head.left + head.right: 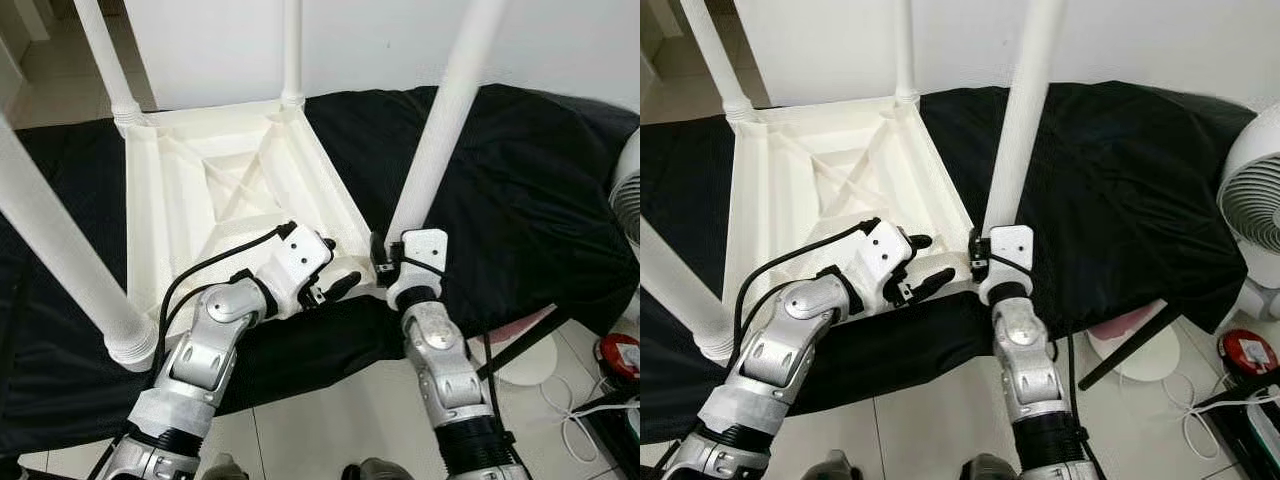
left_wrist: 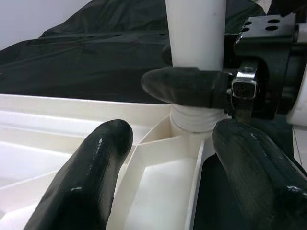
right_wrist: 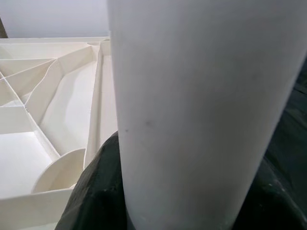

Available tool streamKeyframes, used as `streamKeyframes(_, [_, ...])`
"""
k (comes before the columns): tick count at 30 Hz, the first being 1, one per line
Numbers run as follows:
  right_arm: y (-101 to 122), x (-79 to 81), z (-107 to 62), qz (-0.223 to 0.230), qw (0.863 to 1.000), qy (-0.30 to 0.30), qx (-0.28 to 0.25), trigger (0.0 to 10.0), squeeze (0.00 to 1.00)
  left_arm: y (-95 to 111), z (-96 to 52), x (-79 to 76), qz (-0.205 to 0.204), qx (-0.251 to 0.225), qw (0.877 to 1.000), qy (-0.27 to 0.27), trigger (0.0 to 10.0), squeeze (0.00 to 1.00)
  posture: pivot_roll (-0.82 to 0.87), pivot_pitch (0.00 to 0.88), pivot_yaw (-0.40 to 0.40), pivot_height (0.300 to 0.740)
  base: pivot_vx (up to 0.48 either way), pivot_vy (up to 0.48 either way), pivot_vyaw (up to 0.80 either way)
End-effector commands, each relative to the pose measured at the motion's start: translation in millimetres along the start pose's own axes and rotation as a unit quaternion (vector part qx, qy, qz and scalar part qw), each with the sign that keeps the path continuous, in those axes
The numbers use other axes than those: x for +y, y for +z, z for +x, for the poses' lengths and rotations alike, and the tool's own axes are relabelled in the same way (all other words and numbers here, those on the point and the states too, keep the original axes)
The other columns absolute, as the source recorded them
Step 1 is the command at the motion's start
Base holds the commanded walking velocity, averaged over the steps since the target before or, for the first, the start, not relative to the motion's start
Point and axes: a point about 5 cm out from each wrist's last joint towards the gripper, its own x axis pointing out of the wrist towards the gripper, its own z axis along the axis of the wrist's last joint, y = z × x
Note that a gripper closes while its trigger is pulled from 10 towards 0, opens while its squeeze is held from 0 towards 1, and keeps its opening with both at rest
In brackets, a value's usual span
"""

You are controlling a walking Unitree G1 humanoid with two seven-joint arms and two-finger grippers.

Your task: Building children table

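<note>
A white children's table (image 1: 150, 200) lies upside down on a black cloth, all its legs pointing up. My right gripper (image 1: 390, 258) is shut around the base of the near right leg (image 1: 440, 120), where it enters the table's corner socket. In the left wrist view one of the right gripper's black fingers (image 2: 182, 86) wraps across that leg (image 2: 195, 28). My left gripper (image 2: 168, 158) is open just left of it, its two fingers straddling the table's near rim (image 2: 144, 153) without squeezing it. The right wrist view is close against the leg (image 3: 192, 110).
Three other legs stand at the near left (image 1: 60, 250), far left (image 1: 105, 55) and far corner (image 1: 291, 50). A white fan (image 1: 1260, 200), a red object (image 1: 1245, 352), white cables and a pink thing (image 1: 1120, 325) sit on the tiled floor at the right.
</note>
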Motion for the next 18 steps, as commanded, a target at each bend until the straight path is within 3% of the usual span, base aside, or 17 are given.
streamKeyframes(1, [-10.2,8.1,-4.1,-0.02,0.999,0.009,0.029,10.0,0.0,-2.7,0.0,6.7,-0.002,0.002,0.998,0.061,10.0,0.0,0.02,0.02,0.007,0.74,0.0,0.0,0.0])
streamKeyframes(6, [-7.6,9.1,-5.4,-0.015,0.999,0.019,0.024,10.0,0.0,-1.4,1.1,7.8,-0.006,-0.006,0.997,0.071,10.0,0.0,0.02,0.019,-0.001,0.74,0.0,0.0,0.0])
streamKeyframes(7, [-5.4,5.3,-4.5,-0.02,0.999,0.024,0.016,10.0,1.0,-1.6,1.3,8.4,-0.011,-0.008,0.997,0.075,10.0,0.0,0.02,0.018,-0.006,0.74,0.0,0.0,0.0])
streamKeyframes(13, [4.1,-5.4,-3.6,-0.024,0.999,0.041,-0.003,10.0,1.0,-4.4,0.2,7.8,-0.028,-0.013,0.997,0.075,10.0,0.0,0.02,0.012,-0.021,0.74,0.0,0.0,0.0])
streamKeyframes(18, [13.4,-23.7,-4.2,-0.025,0.996,0.078,-0.028,10.0,1.0,-12.6,-10.0,5.3,-0.028,-0.01,0.998,0.064,10.0,0.0,0.02,0.004,-0.034,0.74,0.0,0.0,0.0])
